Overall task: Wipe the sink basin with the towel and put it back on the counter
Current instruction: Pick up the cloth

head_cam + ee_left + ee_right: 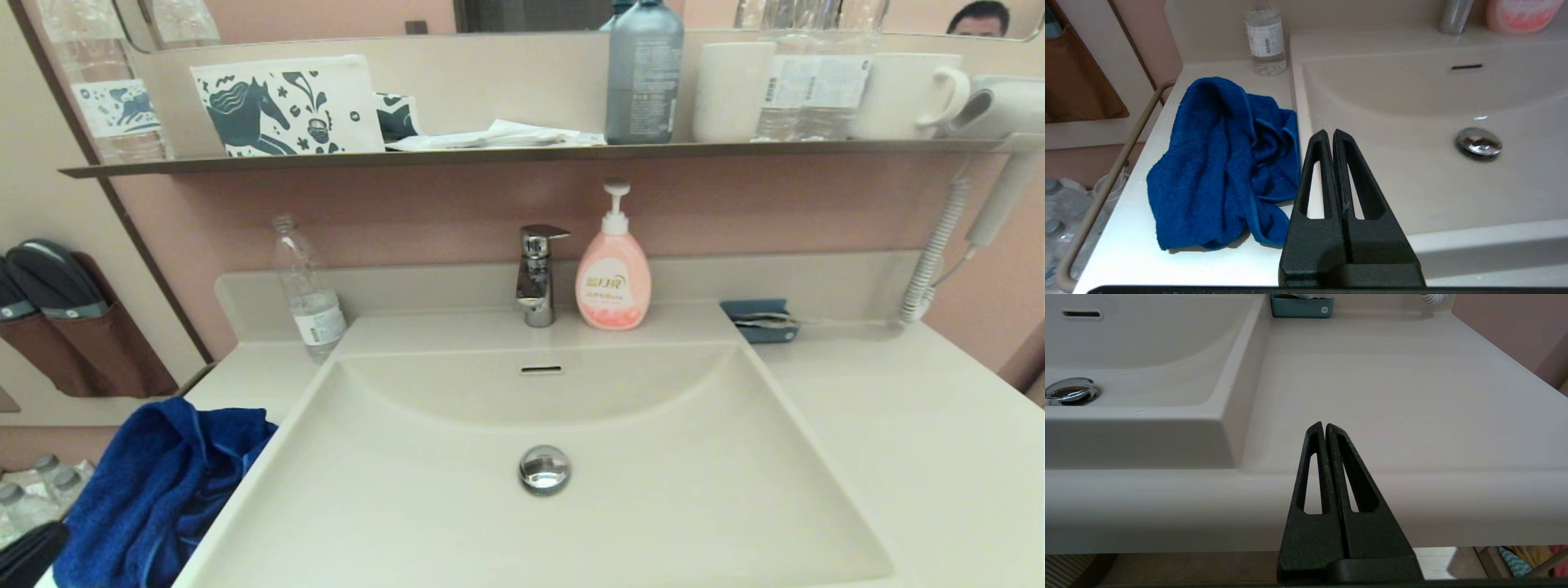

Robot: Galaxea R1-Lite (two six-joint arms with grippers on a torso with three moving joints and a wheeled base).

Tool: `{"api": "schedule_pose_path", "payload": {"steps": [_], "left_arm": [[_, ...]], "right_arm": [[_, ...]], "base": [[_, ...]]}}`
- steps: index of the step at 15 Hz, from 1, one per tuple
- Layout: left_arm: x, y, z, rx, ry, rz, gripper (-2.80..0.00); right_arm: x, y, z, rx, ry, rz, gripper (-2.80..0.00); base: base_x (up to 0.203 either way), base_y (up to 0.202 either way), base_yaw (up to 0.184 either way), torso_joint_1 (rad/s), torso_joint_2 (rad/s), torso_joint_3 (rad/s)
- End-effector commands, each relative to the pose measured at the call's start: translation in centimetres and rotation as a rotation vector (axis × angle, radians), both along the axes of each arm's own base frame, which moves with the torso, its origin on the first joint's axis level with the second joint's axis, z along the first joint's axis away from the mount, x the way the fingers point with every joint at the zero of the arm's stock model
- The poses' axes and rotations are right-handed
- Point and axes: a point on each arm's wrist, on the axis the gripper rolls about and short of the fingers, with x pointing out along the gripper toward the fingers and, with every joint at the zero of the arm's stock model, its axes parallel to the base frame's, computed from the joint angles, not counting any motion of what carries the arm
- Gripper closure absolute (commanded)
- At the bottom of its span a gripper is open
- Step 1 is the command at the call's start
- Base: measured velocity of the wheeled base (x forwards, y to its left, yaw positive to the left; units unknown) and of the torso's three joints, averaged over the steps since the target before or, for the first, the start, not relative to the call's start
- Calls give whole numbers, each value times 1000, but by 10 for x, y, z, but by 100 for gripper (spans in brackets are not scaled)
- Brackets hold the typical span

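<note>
Pink-walled bathroom vanity, cream-white throughout, with a dark shelf (522,153) of cups and bottles above it. With the sink basin (653,490) as the reference: its interior is bare apart from the chrome drain plug (544,469) at the middle and the overflow slot (541,369) on the back wall. A tap (536,273) and a pink soap bottle (613,278) stand behind the basin, and a clear water bottle (309,290) stands at its back-left corner. The towel (1224,163) lies crumpled on the tabletop (914,441) just left of the basin, its inner edge touching or nearly touching the basin's left rim; its long axis runs roughly front to back along that rim. The left gripper (1329,132) hovers at the basin's front-left corner, jaws pressed together and holding nothing, with the towel just to its left. The right gripper (1324,424) sits low at the front edge, right of the basin, jaws likewise pressed together and empty, well apart from the towel. Judgement: wiping has not begun; the left arm is plainly the nearer, and the jaws must spread and shift leftward over the cloth before any pickup.
</note>
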Motion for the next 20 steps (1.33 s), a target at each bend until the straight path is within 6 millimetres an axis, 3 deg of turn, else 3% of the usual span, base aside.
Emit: {"api": "schedule_pose_path", "payload": {"steps": [1,7,8,16,20], "left_arm": [[30,1,1,28,158,35,0],[80,14,0,90,381,157,0],[85,17,-2,108,408,167,-280],[113,37,-5,105,497,255,-280],[138,68,-3,30,541,274,-280]], "right_arm": [[0,0,0,-1,0,1,0],[0,0,0,-1,0,1,0],[0,0,0,-1,0,1,0],[0,0,0,-1,0,1,0],[0,0,0,-1,0,1,0]], "base": [[0,0,0,0,0,0],[0,0,0,0,0,0],[0,0,0,0,0,0],[0,0,0,0,0,0],[0,0,0,0,0,0]]}}
